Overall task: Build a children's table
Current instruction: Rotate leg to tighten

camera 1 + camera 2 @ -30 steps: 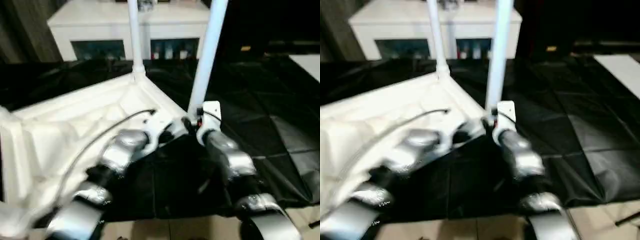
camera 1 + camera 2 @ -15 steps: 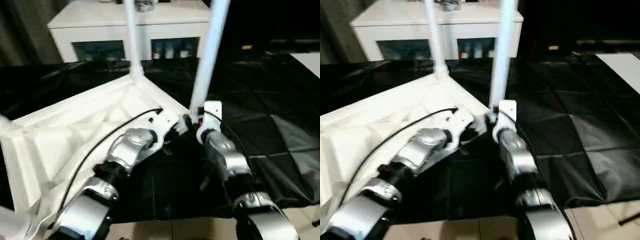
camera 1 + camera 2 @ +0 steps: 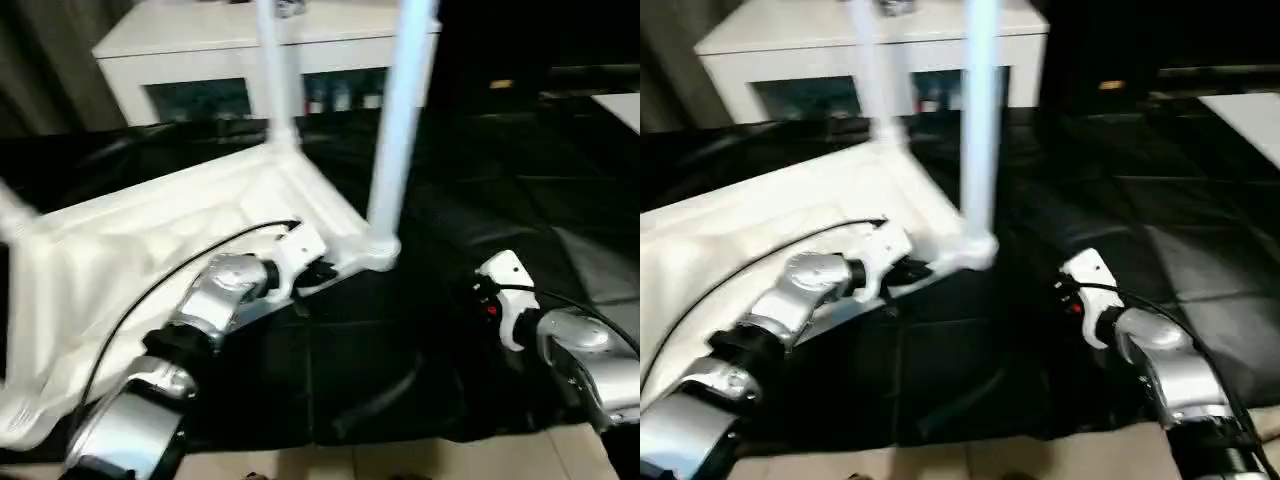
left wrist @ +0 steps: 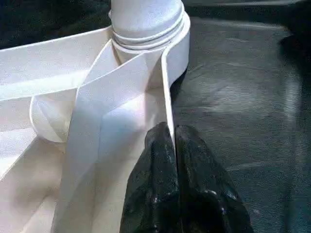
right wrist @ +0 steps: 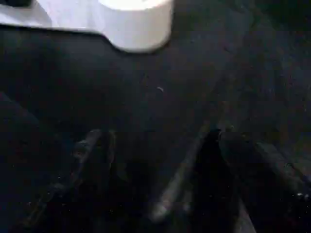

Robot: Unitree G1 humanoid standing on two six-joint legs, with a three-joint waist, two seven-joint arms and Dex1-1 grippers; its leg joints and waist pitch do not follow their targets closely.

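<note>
Bracing matters here — the left gripper (image 4: 174,145), fingers pinching the tabletop (image 3: 150,240) rim wall just short of the corner socket, should hold firm; the right gripper (image 5: 155,160), fingers spread, hangs apart from the upright leg (image 3: 398,130) — recheck its seating.

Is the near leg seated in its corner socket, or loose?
Seated, it seems: the leg stands upright alone, its base in the tabletop's corner socket; how firmly, cannot tell.

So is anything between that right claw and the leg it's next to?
Nothing visible: only bare black sheet lies between the open right gripper and the near leg, which stands in the tabletop corner.
</note>
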